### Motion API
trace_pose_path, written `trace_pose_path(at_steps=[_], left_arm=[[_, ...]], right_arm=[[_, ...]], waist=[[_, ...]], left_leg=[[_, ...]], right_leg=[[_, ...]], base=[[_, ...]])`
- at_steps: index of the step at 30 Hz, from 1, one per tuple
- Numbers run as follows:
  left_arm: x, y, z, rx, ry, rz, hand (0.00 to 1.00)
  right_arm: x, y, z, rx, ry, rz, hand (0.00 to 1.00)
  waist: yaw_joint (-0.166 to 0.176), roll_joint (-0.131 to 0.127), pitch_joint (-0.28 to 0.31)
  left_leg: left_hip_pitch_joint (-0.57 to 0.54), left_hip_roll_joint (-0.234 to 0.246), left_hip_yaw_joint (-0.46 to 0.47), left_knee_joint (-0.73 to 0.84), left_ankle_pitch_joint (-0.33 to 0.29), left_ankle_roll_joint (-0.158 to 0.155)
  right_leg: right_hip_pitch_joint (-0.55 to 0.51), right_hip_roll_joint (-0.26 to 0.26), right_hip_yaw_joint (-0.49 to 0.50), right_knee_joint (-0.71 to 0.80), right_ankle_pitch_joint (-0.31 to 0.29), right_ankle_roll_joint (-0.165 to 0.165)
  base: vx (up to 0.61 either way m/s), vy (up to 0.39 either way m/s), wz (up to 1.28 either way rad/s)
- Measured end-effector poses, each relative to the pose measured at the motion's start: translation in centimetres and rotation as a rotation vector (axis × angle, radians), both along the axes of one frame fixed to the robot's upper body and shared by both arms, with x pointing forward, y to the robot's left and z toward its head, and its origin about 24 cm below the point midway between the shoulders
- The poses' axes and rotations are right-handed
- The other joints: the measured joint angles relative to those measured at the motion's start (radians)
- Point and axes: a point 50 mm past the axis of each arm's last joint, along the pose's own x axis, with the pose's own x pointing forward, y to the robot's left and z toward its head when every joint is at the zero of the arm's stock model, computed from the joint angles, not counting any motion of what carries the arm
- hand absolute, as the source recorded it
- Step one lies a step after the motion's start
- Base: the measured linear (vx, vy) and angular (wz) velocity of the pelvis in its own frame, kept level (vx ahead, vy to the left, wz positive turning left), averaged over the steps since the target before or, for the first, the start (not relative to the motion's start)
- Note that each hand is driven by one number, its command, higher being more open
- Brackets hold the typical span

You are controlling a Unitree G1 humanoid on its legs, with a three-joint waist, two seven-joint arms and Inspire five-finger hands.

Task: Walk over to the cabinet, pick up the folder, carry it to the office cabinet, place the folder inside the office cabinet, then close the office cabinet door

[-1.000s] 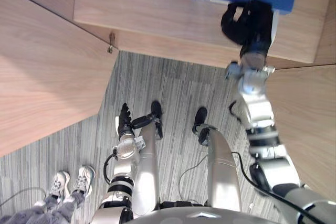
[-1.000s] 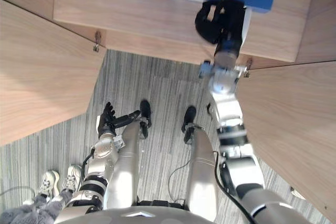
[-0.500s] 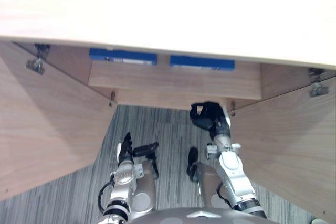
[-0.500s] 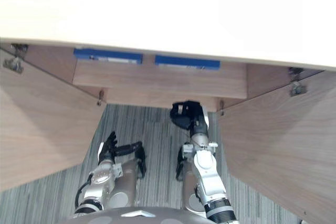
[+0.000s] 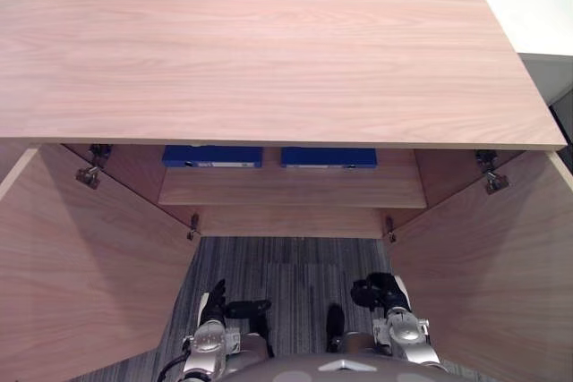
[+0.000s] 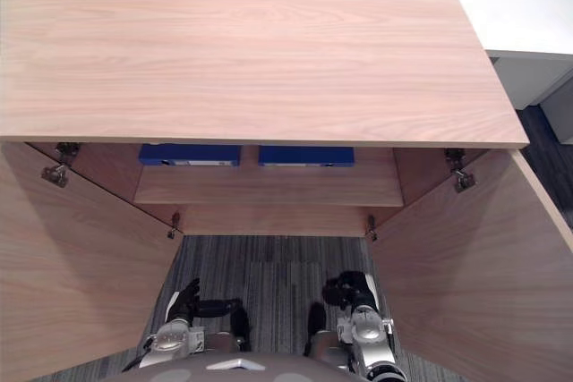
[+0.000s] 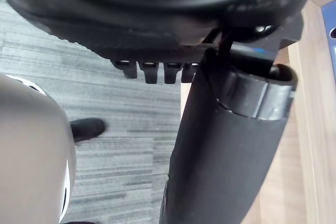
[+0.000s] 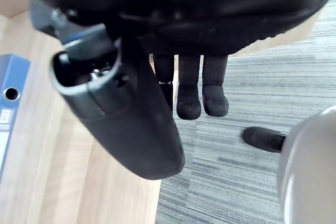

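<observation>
Blue folder (image 5: 329, 157) lies on the shelf inside the light wood cabinet (image 5: 269, 69), beside a second blue folder (image 5: 212, 157). Both wooden doors (image 5: 488, 275) are open. Left hand (image 5: 213, 303) low, fingers straight, empty. Right hand (image 5: 380, 293) low, curled on nothing. Risk: the doors flank the robot closely, so a swung door may catch on it.

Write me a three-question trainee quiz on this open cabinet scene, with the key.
1. True or false: the cabinet's left door and right door both stand open.
2. How many blue folders sit on the shelf? A one, B two, C three.
3. Fill the gap: the left hand and the right hand hang low over the grey ___, each holding nothing.
Key: 1 true; 2 B; 3 carpet.
</observation>
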Motion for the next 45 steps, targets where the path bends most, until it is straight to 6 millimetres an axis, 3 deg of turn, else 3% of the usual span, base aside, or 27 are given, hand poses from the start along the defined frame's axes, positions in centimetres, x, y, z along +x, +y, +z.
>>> trace_pose_path(at_steps=[7, 18, 33, 45], left_arm=[[-1.1, 0.5, -0.5, -0.001, 0.060, -0.002, 1.00], [-2.0, 0.5, -0.9, 0.000, 0.104, -0.005, 1.00], [-2.1, 0.4, -1.0, 0.013, 0.111, -0.036, 1.00], [-1.9, 0.5, -0.8, 0.035, 0.100, -0.023, 1.00]], right_arm=[[-1.4, -0.8, -0.7, 0.007, 0.075, -0.080, 1.00], [-3.3, -1.8, -1.4, 0.058, 0.138, -0.267, 1.00], [-3.7, -2.3, -1.5, 0.053, 0.153, -0.299, 1.00], [-3.9, -2.4, -1.6, 0.043, 0.160, -0.316, 1.00]], waist=[[-0.002, -0.008, -0.020], [-0.005, -0.008, -0.045], [-0.014, -0.004, -0.048], [-0.014, -0.002, -0.050]], left_leg=[[0.065, -0.014, 0.006, -0.101, 0.057, -0.002], [0.151, -0.028, 0.042, -0.100, 0.035, 0.009], [0.180, -0.028, 0.077, -0.100, 0.011, 0.001], [0.176, -0.035, 0.042, -0.100, 0.011, 0.009]], right_leg=[[0.018, 0.001, 0.013, -0.027, 0.020, 0.009], [0.100, -0.001, 0.056, -0.058, 0.034, 0.016], [0.111, 0.002, 0.092, -0.063, 0.034, 0.018], [0.121, -0.004, 0.061, -0.066, 0.022, 0.021]], base=[[-0.13, 0.008, -0.05], [0.01, 0.009, -0.10], [-0.01, -0.003, -0.08], [0.00, -0.007, 0.06]])
